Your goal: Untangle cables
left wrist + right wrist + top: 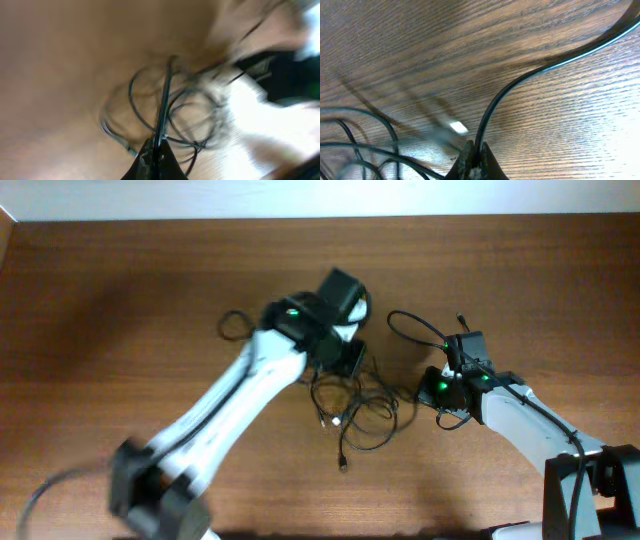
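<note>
The cables (352,408) lie as a tangle of thin black loops in the middle of the wooden table (120,300). One small loop (235,326) sticks out to the left, and a plug end (343,465) points toward the front. My left gripper (342,368) sits over the top of the tangle. In the left wrist view, blurred by motion, it (157,146) is shut on one black strand (164,100) that runs up to the loops. My right gripper (432,385) is at the tangle's right side. In the right wrist view it (476,151) is shut on a single cable (520,82) that curves away to the upper right.
The left arm (235,405) crosses the table from the front left to the tangle. The right arm (530,425) comes in from its base (590,480) at the front right. The table's back edge (320,218) runs along the top.
</note>
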`<state>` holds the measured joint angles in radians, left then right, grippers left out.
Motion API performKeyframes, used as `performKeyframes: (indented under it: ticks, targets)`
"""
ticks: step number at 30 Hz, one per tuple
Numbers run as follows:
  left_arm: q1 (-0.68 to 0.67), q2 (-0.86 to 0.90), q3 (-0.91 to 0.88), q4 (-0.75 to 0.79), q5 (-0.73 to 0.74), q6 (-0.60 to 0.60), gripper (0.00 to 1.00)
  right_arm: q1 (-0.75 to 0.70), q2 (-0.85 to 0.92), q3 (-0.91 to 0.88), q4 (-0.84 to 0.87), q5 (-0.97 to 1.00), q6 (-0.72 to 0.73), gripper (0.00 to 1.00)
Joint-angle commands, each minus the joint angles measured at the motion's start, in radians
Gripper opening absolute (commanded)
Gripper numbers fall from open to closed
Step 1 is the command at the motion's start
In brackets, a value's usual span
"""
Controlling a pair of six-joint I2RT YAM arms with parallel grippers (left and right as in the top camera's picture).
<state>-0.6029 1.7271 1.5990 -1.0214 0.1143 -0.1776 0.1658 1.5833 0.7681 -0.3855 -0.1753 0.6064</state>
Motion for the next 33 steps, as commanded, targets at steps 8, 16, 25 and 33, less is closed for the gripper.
performKeyframes:
  ticks: [8,16,25,33]
  targets:
    - [0.003,-0.390,0.119,0.138,-0.274,0.009,0.00,-0.002,-0.004,-0.006,0.004,-0.002,0.005,0.04]
    - [0.003,-0.536,0.119,0.329,-0.523,0.006,0.00,-0.002,-0.004,-0.006,0.005,-0.002,0.005,0.04]
    - [0.003,-0.510,0.118,0.286,-0.808,-0.008,0.00,-0.002,-0.004,-0.006,0.005,-0.002,0.005,0.04]
    - [0.003,-0.346,0.118,-0.028,-0.886,-0.248,0.00,-0.002,-0.004,-0.006,0.005,-0.002,0.005,0.04]
